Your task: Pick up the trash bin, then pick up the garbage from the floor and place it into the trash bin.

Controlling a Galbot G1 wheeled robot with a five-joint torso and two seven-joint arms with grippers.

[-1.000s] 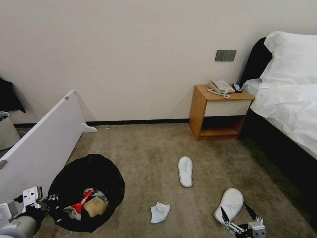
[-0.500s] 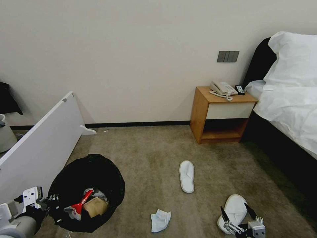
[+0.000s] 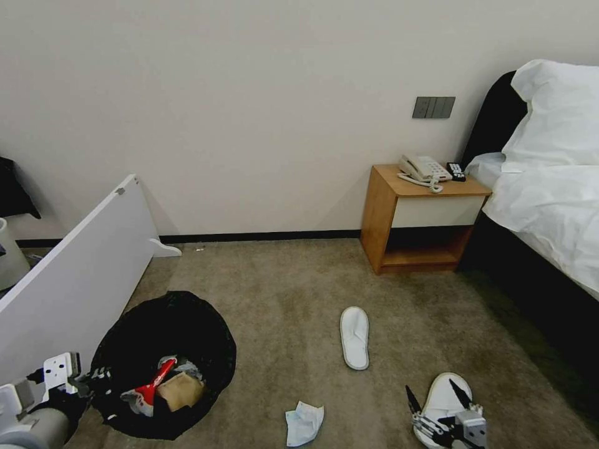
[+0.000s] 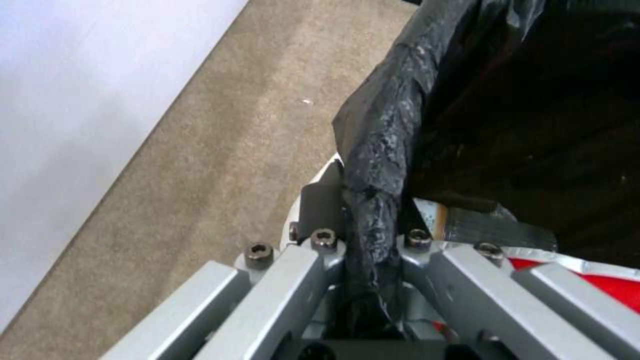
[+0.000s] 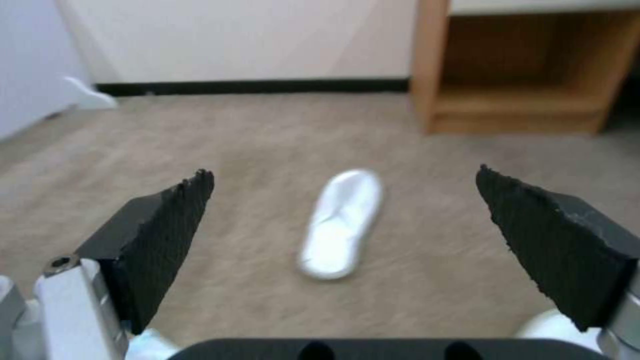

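The trash bin (image 3: 187,324), lined with a black bag, stands low on the left of the carpet. It holds a red wrapper (image 3: 153,383), a brown cardboard scrap (image 3: 181,390) and other litter. My left gripper (image 3: 93,377) is shut on the trash bin's bag-covered rim (image 4: 380,165), which sits between its fingers (image 4: 320,205). My right gripper (image 3: 435,399) is open well above the floor, in front of the near white slipper (image 3: 444,381). A second white slipper (image 3: 354,337) lies farther out, straight ahead of the open right gripper (image 5: 341,175). A crumpled face mask lies between bin and near slipper.
A white board (image 3: 81,274) leans along the left beside the bin. A wooden nightstand (image 3: 424,218) with a phone stands against the wall, and a bed (image 3: 549,206) runs down the right. A pale bin (image 3: 9,255) sits at the far left edge.
The whole head view has shifted, so the camera has moved. My right gripper has come left, in front of the near slipper. The left gripper keeps its hold on the bin.
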